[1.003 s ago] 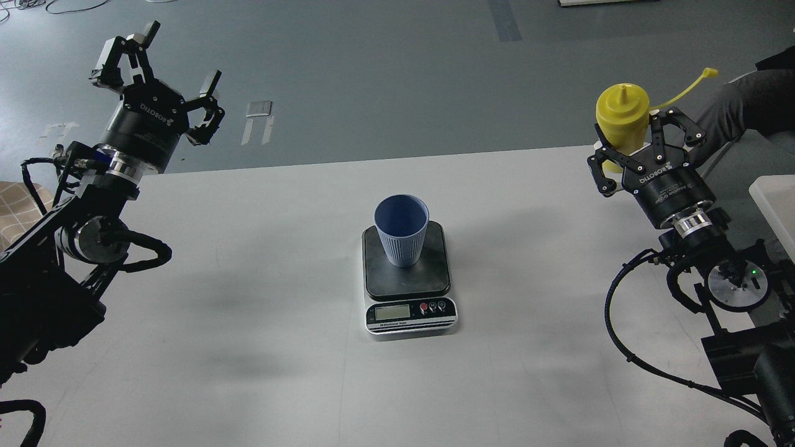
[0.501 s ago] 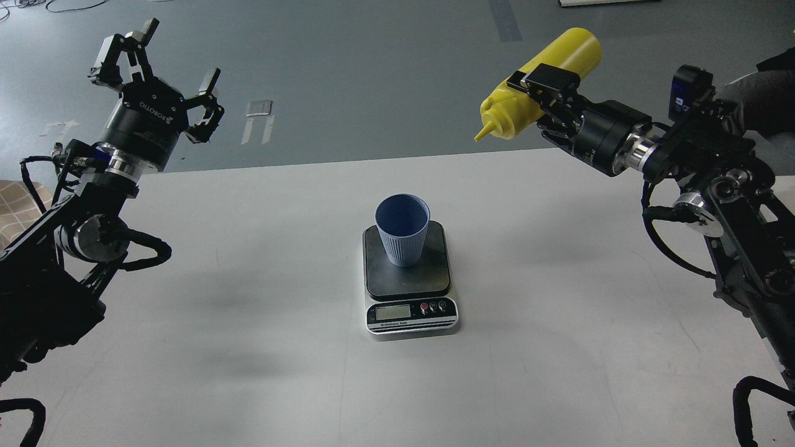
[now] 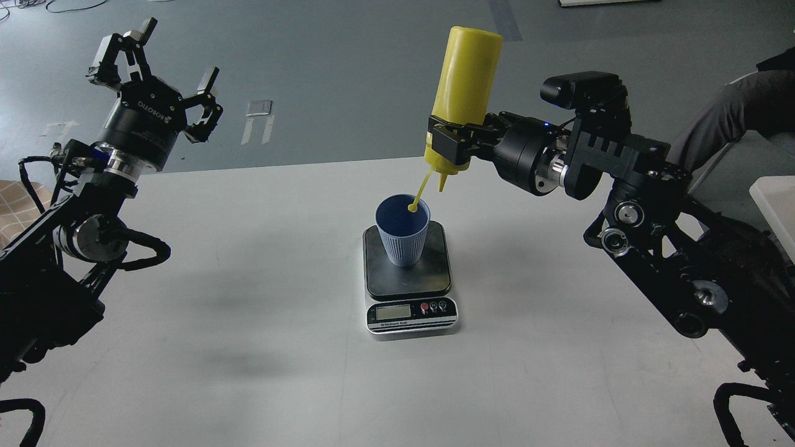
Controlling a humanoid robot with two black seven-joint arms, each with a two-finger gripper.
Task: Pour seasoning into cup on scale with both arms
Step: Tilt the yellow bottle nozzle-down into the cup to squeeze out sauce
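White brand lettering on one gripper

"ROBOTIQ" stands in white on the left gripper (image 3: pixel 151 71) body, at ten o'clock; the scale (image 3: pixel 410 313) panel's small print at six o'clock is too small to read.

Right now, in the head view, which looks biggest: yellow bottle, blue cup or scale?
1. Yellow bottle, though raised nearer the camera.
2. Scale, about as long; unsure against the bottle.
3. Blue cup, clearly smallest.
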